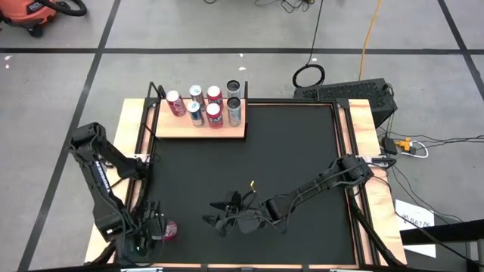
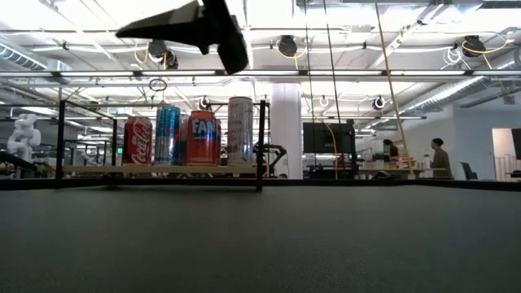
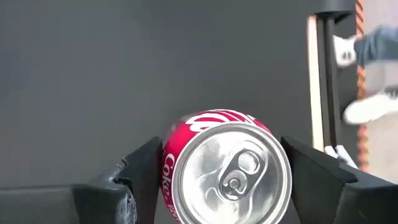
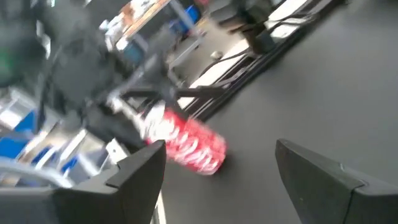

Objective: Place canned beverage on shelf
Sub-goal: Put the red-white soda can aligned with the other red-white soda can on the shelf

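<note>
A red Coca-Cola can (image 1: 171, 230) is at the black mat's near left corner, between the fingers of my left gripper (image 1: 155, 229), which is shut on it. Its silver top (image 3: 233, 174) faces the left wrist camera. It also shows in the right wrist view (image 4: 186, 144). My right gripper (image 1: 215, 213) is open and empty over the mat's near middle, its fingers pointing toward the can. The shelf (image 1: 200, 128), a light wooden board with a black rail, lies at the far left and carries several upright cans (image 2: 187, 134). My left gripper pinches the can between its two fingers (image 3: 146, 168), which lie on opposite sides of the wall just below the top rim (image 3: 169, 163). The fingers come over the top end and run along the can. Whether the can's bottom rests on the mat does not show.
Wooden strips (image 1: 344, 128) border the mat. A person's shoes (image 3: 367, 109) show on the floor beyond the table edge. A black box (image 1: 355, 94) and cables lie past the far right corner. The mat between the grippers and the shelf is bare but for a small yellow object.
</note>
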Robot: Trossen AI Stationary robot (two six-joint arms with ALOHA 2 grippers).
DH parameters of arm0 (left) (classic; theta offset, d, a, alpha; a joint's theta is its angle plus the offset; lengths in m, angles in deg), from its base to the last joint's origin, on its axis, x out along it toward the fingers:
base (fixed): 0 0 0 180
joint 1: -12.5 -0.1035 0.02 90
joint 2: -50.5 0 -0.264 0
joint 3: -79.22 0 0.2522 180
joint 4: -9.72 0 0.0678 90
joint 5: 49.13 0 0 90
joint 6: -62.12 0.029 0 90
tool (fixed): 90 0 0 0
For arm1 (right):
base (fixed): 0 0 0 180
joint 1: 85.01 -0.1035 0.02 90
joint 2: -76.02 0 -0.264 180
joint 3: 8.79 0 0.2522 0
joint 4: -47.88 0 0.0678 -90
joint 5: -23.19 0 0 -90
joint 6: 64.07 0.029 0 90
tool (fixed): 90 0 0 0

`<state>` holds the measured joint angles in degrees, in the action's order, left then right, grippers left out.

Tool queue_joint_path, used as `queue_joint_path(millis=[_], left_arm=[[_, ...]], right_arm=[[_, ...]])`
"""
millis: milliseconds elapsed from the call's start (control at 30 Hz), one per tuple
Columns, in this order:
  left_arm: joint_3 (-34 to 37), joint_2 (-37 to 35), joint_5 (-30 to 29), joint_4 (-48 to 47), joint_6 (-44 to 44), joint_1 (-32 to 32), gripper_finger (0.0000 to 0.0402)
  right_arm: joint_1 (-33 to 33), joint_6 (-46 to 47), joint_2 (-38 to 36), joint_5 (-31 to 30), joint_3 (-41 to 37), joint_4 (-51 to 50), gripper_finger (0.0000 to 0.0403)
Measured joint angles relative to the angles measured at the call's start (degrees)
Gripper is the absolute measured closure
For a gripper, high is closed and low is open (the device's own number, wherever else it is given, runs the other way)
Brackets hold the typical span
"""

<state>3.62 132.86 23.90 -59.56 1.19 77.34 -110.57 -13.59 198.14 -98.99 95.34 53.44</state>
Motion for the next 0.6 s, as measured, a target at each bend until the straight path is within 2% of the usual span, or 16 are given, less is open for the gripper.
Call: queue_joint_path(millis=[167,300,433,600], left_arm=[[-4.36,-3.75,-2.70,-2.23,19.07,-3.77,0.0140],[-8.00,-7.56,-3.59,-1.85,34.48,-7.27,0.0140],[-12.08,-11.31,-3.81,-1.69,46.94,-10.78,0.0140],[-15.63,-15.02,-1.30,0.02,58.60,-14.90,0.0141]], right_arm=[[0.85,-4.75,0.00,9.19,0.00,3.35,0.0115],[1.68,-11.76,0.00,11.66,0.39,7.24,0.0115],[3.13,-15.92,0.00,14.65,3.85,5.30,0.0102],[5.55,-24.46,0.00,18.73,11.99,-3.03,0.0062]])
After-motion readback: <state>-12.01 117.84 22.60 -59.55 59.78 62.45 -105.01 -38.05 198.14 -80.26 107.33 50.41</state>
